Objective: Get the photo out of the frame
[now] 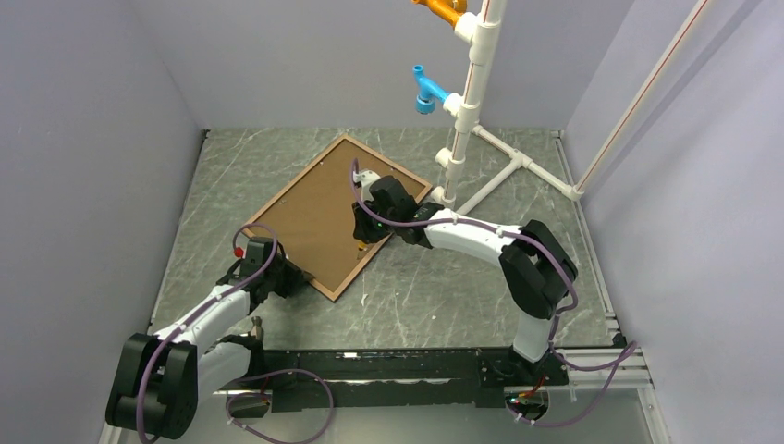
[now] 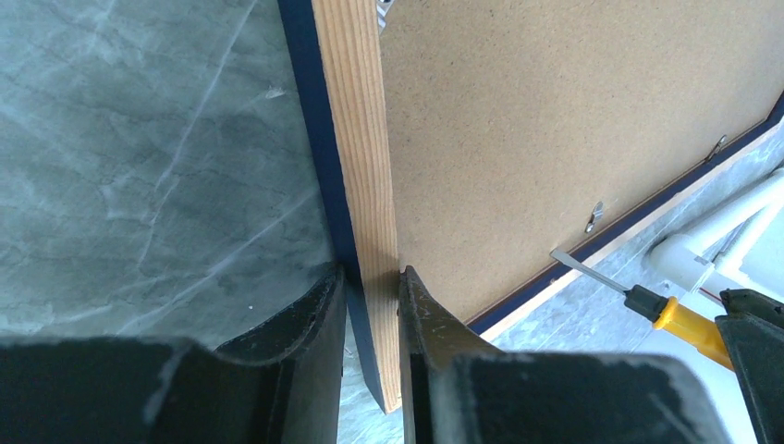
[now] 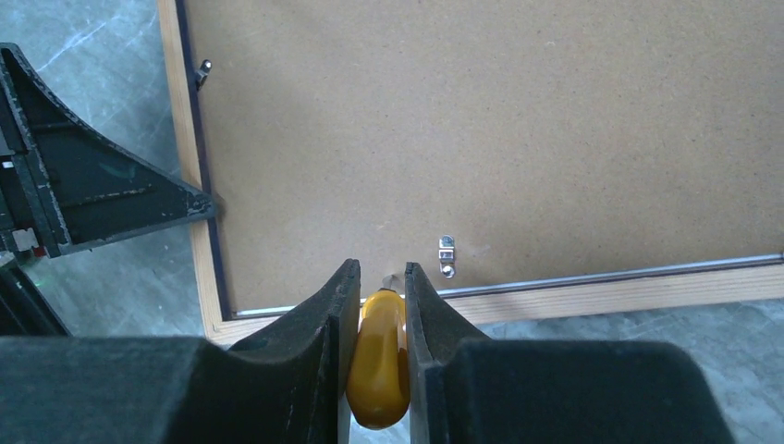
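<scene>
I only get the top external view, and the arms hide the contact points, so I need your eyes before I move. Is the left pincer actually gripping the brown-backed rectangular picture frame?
Observer: Yes. The left pincer is shut across the picture frame, on its pale wooden rail with the navy outer edge, close to a corner.
Operator: What is the yellow thing under the right arm?
Observer: A yellow-handled flat-blade screwdriver, clamped in the right pincer.
Operator: Where does its blade point?
Observer: The left wrist view shows the tip at the adjoining rail's inner edge, beside a small metal tab on the brown fibreboard backing.
</scene>
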